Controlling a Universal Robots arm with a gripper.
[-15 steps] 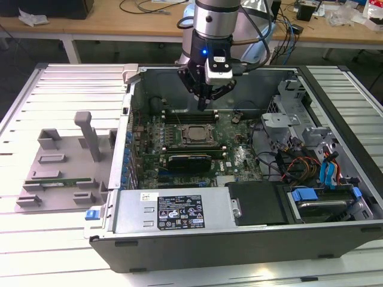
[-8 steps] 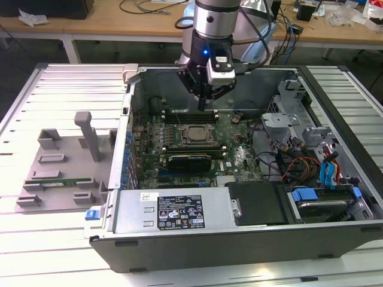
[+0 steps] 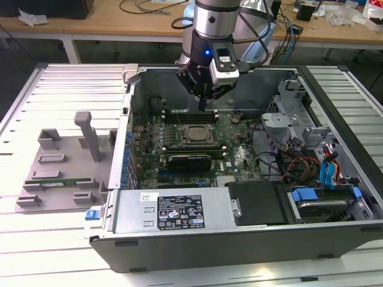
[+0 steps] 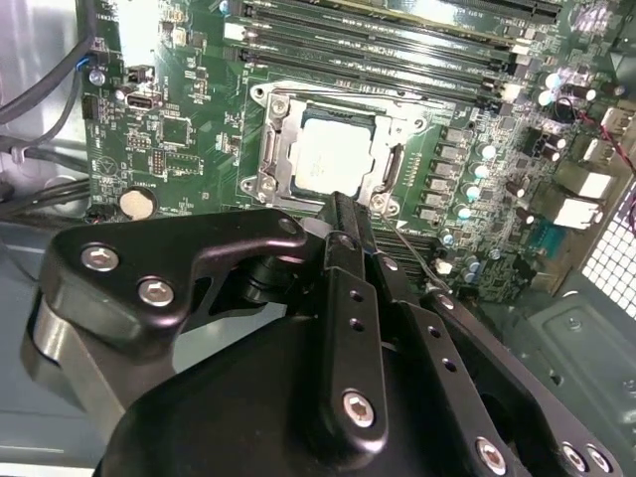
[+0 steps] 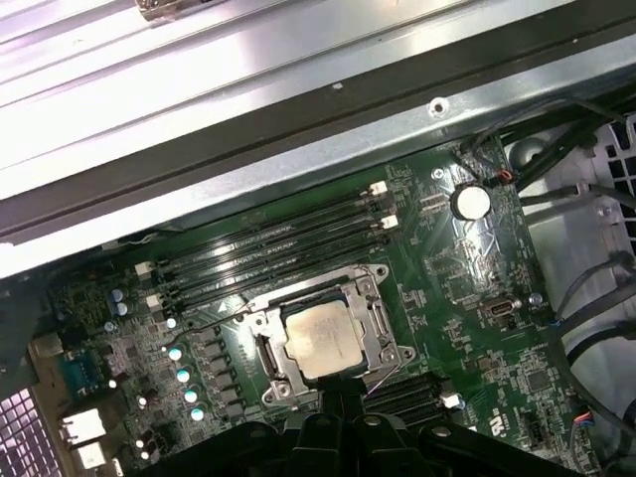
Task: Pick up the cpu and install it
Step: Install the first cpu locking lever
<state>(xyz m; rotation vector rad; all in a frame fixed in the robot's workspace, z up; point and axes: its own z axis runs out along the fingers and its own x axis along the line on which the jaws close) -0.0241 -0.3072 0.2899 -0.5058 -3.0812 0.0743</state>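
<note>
The black metal gripper is hovering with its jaws pressed together and gripping nothing. Its tips are pointing down over one edge of the small flat square silver-topped cpu without touching it. The cpu, square and so without a long axis, is lying flat inside the metal socket frame on the green motherboard.
</note>
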